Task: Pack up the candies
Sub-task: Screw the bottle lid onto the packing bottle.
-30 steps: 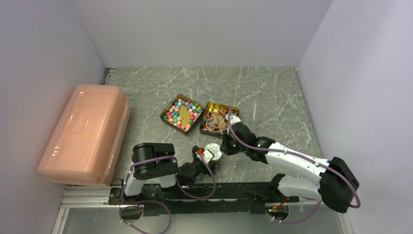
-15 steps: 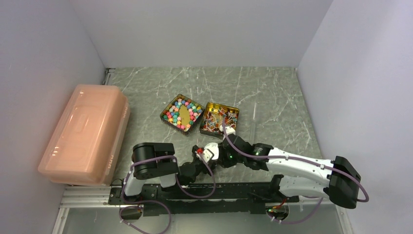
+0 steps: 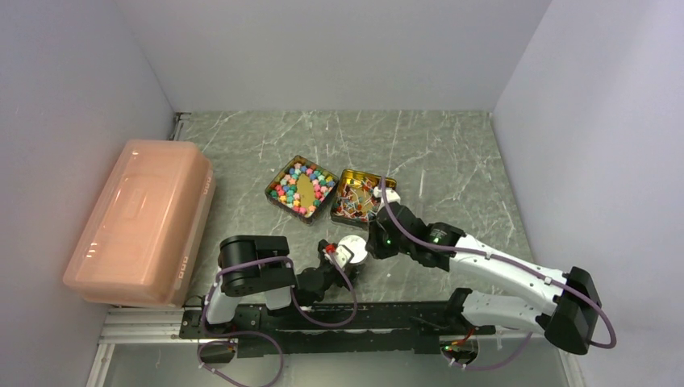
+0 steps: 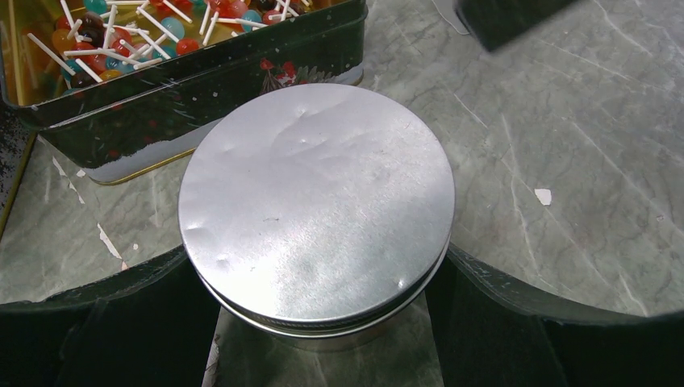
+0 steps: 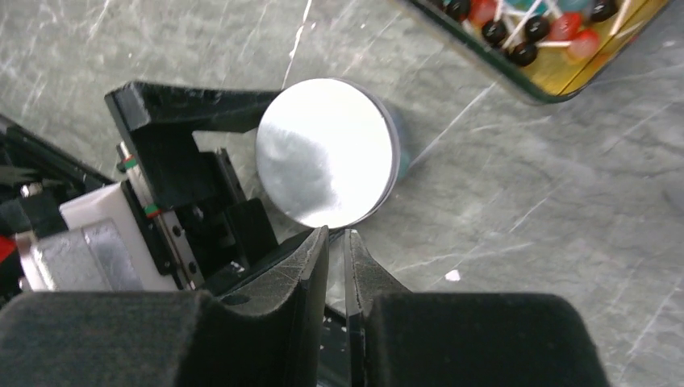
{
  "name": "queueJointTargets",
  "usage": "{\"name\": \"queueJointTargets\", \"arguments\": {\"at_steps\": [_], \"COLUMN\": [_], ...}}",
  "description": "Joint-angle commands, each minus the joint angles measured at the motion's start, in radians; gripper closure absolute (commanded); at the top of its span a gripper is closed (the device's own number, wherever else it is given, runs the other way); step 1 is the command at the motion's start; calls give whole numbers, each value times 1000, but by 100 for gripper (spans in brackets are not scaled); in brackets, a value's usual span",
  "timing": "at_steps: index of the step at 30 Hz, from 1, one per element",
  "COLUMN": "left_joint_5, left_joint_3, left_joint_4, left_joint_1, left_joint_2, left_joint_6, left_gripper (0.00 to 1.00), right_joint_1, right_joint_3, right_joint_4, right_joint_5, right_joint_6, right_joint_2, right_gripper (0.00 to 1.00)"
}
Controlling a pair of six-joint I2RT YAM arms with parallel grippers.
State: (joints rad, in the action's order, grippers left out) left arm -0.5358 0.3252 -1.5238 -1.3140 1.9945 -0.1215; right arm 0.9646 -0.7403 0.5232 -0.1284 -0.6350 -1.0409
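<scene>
Overhead camera looks down from behind; 2 close wrist views share the silver-lidded jar (image 4: 316, 214).

lab test cell — blank walls (image 3: 339, 48), marbled tabletop (image 3: 452, 153).

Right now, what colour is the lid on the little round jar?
Shiny silver, a bit dented. The lid shows best in the left wrist view.

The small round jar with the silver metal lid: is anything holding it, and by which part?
The left gripper holds the small round jar with the silver metal lid by its opposite sides, just under the lid. The shut right gripper holds nothing.
</scene>
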Motion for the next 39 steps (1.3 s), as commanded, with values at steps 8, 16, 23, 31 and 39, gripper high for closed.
{"name": "queueJointTargets", "arguments": {"at_steps": [8, 16, 23, 31, 39], "left_joint_5": [20, 20, 22, 21, 17], "left_joint_3": [7, 7, 9, 8, 13], "left_joint_4": [-139, -139, -140, -139, -139], "left_joint_1": [6, 6, 6, 6, 6], "left_joint_2": [30, 32, 34, 35, 37], "left_joint_6": [-41, -43, -43, -42, -40], "left_gripper": [24, 24, 24, 24, 24], "right_joint_1": [-128, -174, -213, -227, -227], "right_joint_3": [-62, -71, -72, -57, 15], "right_joint_4": [-112, -186, -216, -237, -239], "right_joint_5": [99, 177, 216, 258, 315], "right_joint_6": [129, 163, 189, 204, 184], "right_joint_2": [-100, -180, -229, -261, -241], "right_gripper": [79, 74, 74, 76, 85]}}
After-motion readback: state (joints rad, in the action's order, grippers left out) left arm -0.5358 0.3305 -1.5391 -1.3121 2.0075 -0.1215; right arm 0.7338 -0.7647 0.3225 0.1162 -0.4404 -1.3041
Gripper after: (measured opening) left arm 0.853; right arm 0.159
